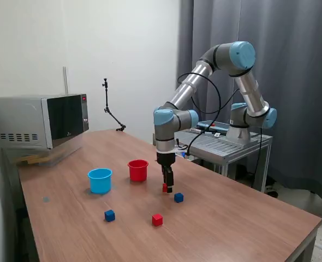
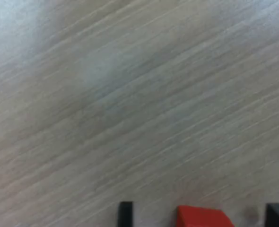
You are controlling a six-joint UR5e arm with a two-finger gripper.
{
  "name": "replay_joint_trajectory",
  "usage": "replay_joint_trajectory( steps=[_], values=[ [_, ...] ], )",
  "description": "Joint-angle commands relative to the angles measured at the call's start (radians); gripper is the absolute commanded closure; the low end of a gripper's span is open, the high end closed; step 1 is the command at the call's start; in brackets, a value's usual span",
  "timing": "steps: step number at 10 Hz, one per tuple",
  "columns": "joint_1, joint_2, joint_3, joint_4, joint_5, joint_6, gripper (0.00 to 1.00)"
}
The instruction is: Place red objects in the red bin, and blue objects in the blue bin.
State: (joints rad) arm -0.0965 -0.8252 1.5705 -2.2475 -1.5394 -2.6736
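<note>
Gripper [image 1: 167, 189] sits low at frame centre in the exterior view, fingers pointing down at the table [image 1: 232, 218], w/ a red cube [image 1: 165, 188] right at its tips. Wrist view shows that cube [image 2: 203, 216] at the bottom edge between two dark fingers [image 2: 125, 213], gaps visible on both sides, so the claw reads as released, not clamped on it. The cube rests on the wood, not lifted.

Red bin [image 1: 138, 170] stands upright just left of and above the gripper in the exterior view; blue bin [image 1: 100, 180] further left, apart from it. A blue cube [image 1: 178, 197] lies just lower right of the gripper. 2nd red cube [image 1: 157, 219] sits lower centre, 2nd blue cube [image 1: 109, 215] lower left of centre, below the blue bin. Microwave [image 1: 38, 120] at left edge, on the table's far end
</note>
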Motion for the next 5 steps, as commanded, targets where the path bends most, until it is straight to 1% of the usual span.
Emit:
replay_joint_trajectory(
  steps=[1, 5],
  values=[
    [0.001, 0.0, -0.001, 0.002, -0.001, 0.0, 1.0],
    [0.003, -0.002, -0.007, 0.0, -0.001, 0.0, 1.0]
  ],
)
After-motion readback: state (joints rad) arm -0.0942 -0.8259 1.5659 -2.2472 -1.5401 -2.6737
